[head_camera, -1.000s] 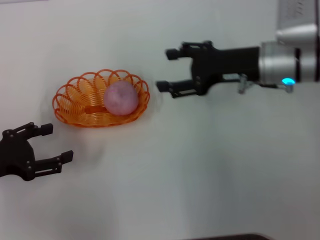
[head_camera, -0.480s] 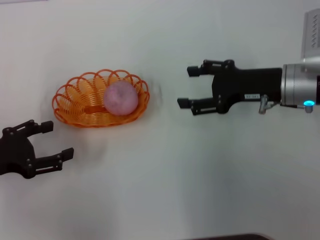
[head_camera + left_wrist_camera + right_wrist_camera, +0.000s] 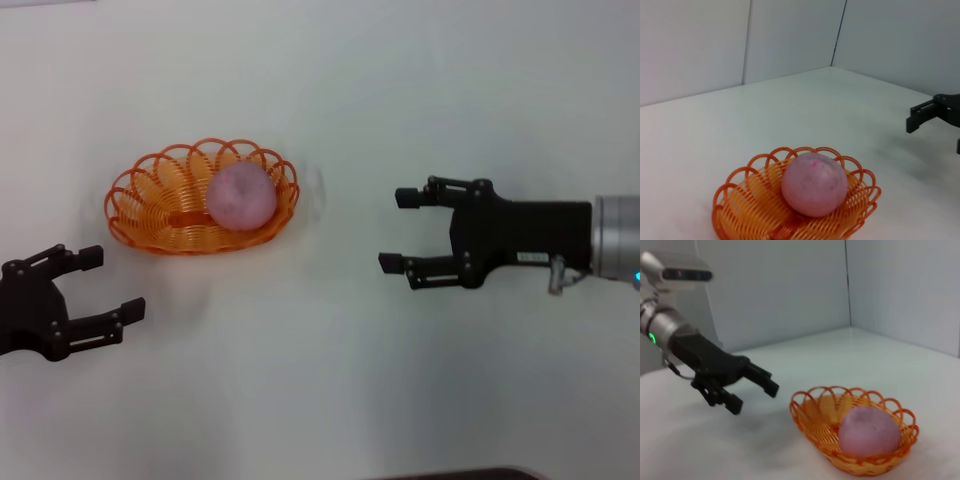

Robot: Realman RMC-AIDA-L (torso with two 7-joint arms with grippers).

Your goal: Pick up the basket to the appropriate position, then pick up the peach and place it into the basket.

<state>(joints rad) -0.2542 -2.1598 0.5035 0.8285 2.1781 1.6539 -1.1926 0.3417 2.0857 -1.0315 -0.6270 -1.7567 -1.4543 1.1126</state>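
Note:
The oval orange wire basket (image 3: 160, 205) sits on the white table at the left of the head view. The pinkish-purple peach (image 3: 241, 196) lies inside it, toward its right end. Both also show in the left wrist view, basket (image 3: 747, 210) and peach (image 3: 814, 183), and in the right wrist view, basket (image 3: 812, 417) and peach (image 3: 869, 430). My right gripper (image 3: 397, 231) is open and empty, well to the right of the basket. My left gripper (image 3: 112, 284) is open and empty, below and left of the basket; it also shows in the right wrist view (image 3: 752, 389).
The white table (image 3: 320, 380) spreads around the basket with nothing else on it. Grey wall panels (image 3: 790, 35) stand behind the table. A dark edge (image 3: 450, 474) shows at the bottom of the head view.
My right gripper has drawn back to the right and lower, away from the basket, staying open. The basket, peach and left gripper have not moved.

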